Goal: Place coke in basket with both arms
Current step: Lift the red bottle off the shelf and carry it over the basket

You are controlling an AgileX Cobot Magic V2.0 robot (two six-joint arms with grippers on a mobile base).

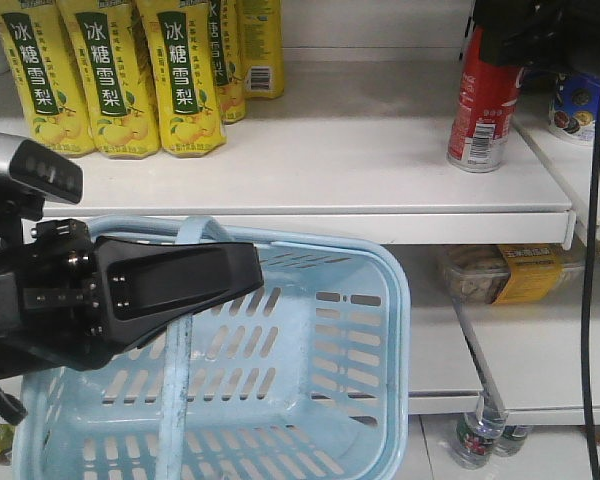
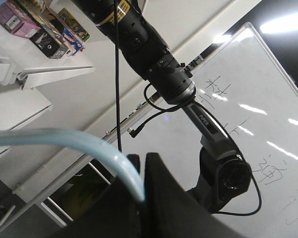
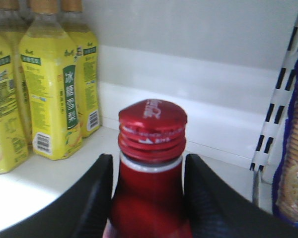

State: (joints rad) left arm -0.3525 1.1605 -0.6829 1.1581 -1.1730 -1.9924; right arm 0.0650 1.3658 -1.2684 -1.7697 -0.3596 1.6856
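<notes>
At the far left of the front view, the black left end effector [image 1: 230, 285] is closed on the hinged handle [image 1: 177, 390] of a light blue slotted basket [image 1: 395, 300]. The left wrist view shows the handle pinched between its fingers. The basket hangs in front of the shelving, below the edge of the upper shelf [image 1: 360, 170], and nothing shows inside it.

On that white shelf, a row of yellow pear drink bottles [image 1: 105, 80] stands at the back left. Well to their right, near the shelf's right end, the coke [image 1: 483, 100] is held upright: a slim red can-bottle with a screw cap.

The right end effector [image 3: 148, 163] has the coke from the side. In the right wrist view its two black fingers [image 3: 89, 198] lie against the red body on either side, just below the neck, with no gap visible.

The step in hand appears to be the pick, with the grasp made and the coke already lifted off the shelf. The next move likely calls for the right arm to carry it left and forward past the shelf edge, and lower it into the basket, which must be held steady.
</notes>
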